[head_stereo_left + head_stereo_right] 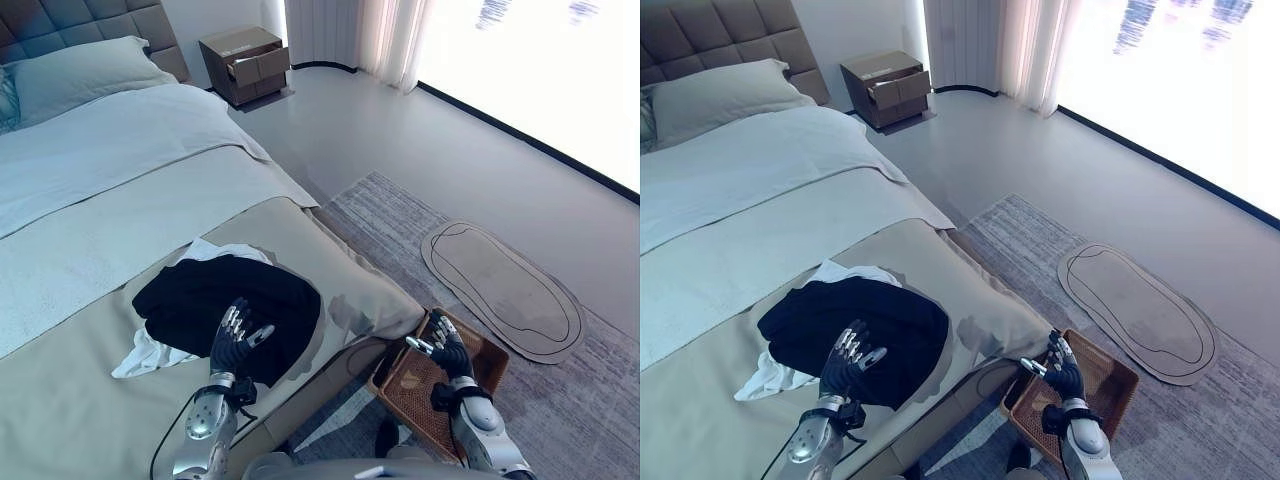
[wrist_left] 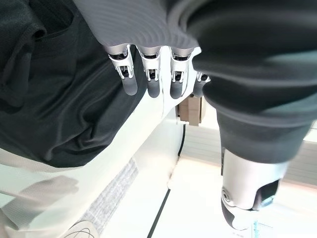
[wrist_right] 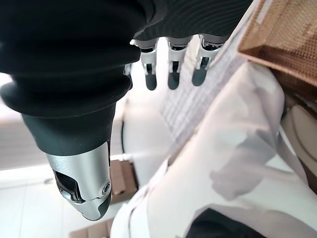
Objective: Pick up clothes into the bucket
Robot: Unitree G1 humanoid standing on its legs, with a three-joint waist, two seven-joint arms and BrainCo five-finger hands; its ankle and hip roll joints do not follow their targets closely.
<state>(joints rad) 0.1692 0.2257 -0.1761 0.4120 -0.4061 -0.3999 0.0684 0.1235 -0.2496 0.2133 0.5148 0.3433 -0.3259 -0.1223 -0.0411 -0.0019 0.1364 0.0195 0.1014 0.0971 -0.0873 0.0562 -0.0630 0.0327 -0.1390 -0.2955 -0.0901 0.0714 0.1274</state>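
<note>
Beige bed (image 1: 60, 420) carries a black garment (image 1: 225, 300) under the open, empty left robot hand (image 1: 237, 335) (right robot hand (image 1: 445, 350) open above the woven basket (image 1: 420, 395)), so the reach-and-grasp seems next.

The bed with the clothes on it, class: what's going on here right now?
A humanoid robot stands at the bed's corner. Its left hand, fingers open, is over a black garment that lies on a white one; it grips neither yet. Its right hand, also open, hangs above a brown woven basket on the floor rug. No clothing is visible in the basket.
</note>
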